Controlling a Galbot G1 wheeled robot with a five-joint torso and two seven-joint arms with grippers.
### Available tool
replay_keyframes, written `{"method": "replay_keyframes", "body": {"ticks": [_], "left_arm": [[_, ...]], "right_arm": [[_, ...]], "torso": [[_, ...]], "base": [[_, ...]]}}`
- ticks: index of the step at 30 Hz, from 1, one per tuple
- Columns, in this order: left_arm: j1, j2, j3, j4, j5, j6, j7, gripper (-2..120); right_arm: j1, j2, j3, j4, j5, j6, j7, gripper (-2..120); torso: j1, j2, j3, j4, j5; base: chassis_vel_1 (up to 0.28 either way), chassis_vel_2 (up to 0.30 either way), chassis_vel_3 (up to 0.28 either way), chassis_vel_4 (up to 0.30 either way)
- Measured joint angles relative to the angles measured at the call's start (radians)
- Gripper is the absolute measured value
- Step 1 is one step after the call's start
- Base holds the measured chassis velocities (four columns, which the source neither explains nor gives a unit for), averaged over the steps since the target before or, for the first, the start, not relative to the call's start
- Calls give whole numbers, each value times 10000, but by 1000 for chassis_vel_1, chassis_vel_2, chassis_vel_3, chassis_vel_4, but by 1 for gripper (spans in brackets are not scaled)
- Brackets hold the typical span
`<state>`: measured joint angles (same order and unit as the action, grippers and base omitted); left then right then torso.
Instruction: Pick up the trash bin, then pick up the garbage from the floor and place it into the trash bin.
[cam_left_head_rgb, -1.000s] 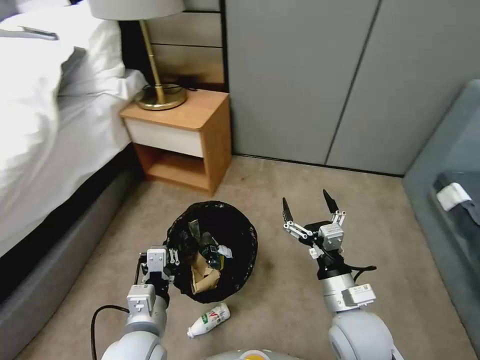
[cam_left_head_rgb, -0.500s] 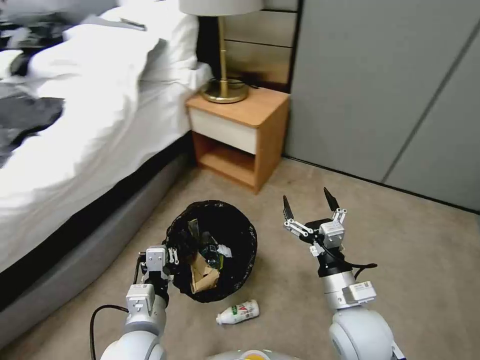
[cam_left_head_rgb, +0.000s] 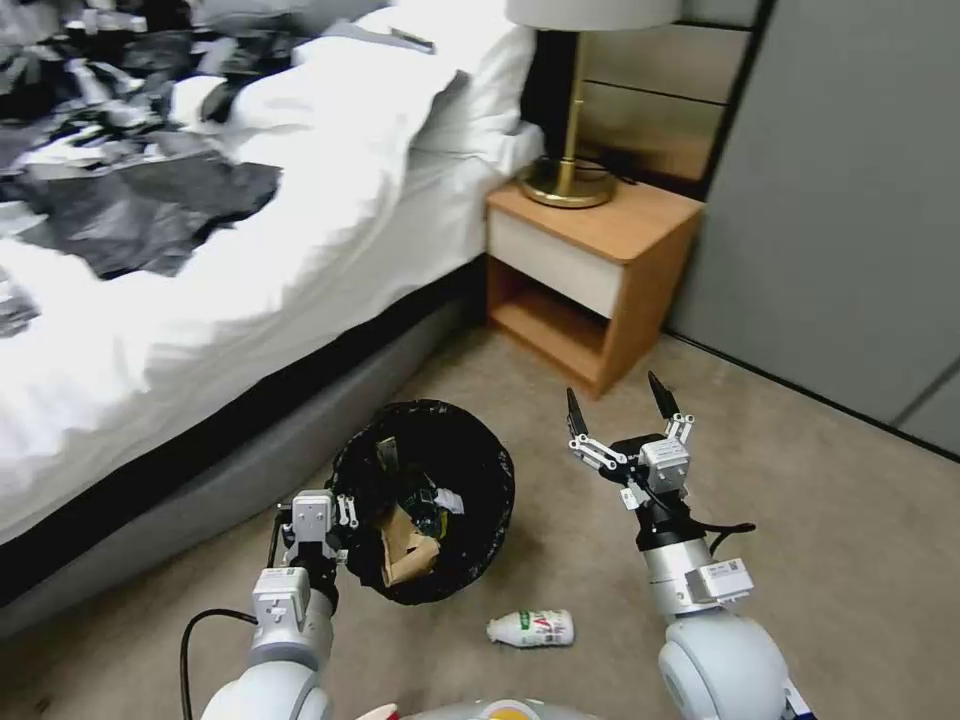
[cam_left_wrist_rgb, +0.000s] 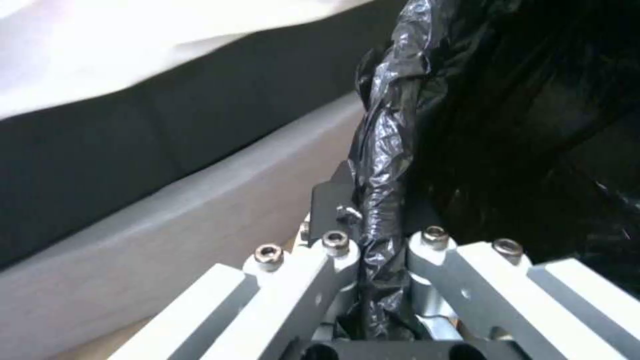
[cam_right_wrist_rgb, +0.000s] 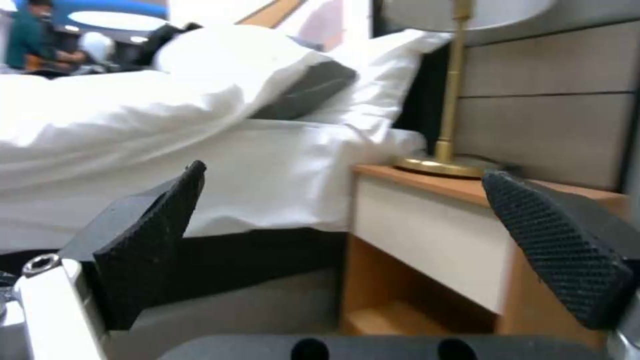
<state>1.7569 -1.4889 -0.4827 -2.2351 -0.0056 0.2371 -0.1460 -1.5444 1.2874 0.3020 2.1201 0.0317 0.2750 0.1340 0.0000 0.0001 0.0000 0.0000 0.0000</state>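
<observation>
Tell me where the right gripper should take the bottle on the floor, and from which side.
Grip the bottle across its white body, coming straight down from above. It lies on its side on the carpet, its long axis across the head view, so open jaws can straddle its width. The right gripper is open and free.

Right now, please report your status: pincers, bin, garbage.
Left pincer shut on trash bin rim. Right pincer open, empty, raised. One white bottle on the carpet beside the bin. Nothing in the way.

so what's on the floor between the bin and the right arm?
One small white bottle lying on its side on the carpet, in the head view, between the bin and the open right gripper.
</observation>
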Motion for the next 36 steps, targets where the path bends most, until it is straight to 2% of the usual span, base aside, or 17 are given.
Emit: {"method": "replay_keyframes", "body": {"ticks": [8, 12, 26, 36], "left_arm": [[25, -3, 44, 25, 18, -15, -30, 1], [30, 1, 64, 24, 26, -17, -30, 1], [45, -7, 71, 13, 47, -28, -34, 1], [22, -11, 64, 12, 48, -48, -33, 1]], "right_arm": [[20, 48, -19, 5, 35, 9, -4, 100], [47, 50, -4, 11, 67, 37, 15, 100], [47, 75, 26, 22, 69, 29, 33, 100], [37, 97, 102, 49, 71, 15, 41, 100]], "torso": [[0, 0, 0, 2, 0], [0, 0, 0, -4, 0], [1, 0, 0, 0, 0], [1, 0, 0, 0, 3]], "base": [[96, 106, 95, 101], [0, 0, 0, 0], [0, 0, 0, 0], [118, -122, -117, 124]]}}
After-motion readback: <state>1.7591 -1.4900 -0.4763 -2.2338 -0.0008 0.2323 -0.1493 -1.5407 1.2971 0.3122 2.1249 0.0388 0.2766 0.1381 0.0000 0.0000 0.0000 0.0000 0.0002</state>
